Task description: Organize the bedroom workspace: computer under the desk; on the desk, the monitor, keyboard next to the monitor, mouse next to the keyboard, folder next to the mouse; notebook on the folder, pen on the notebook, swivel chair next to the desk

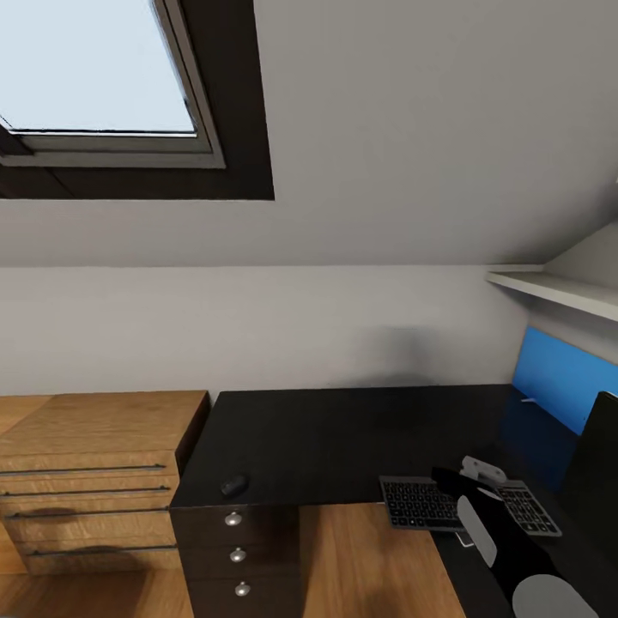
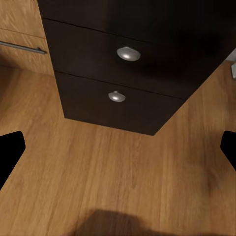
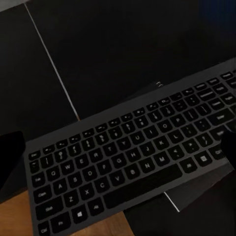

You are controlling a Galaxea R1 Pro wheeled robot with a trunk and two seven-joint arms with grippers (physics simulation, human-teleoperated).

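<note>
mouse (image 1: pixel 233 486) left of keyboard (image 1: pixel 468 503) on desk (image 1: pixel 343 429)

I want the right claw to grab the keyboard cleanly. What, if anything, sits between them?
Nothing visible. In the right wrist view the keyboard lies bare on the desk, directly ahead of the open right claw.
</note>
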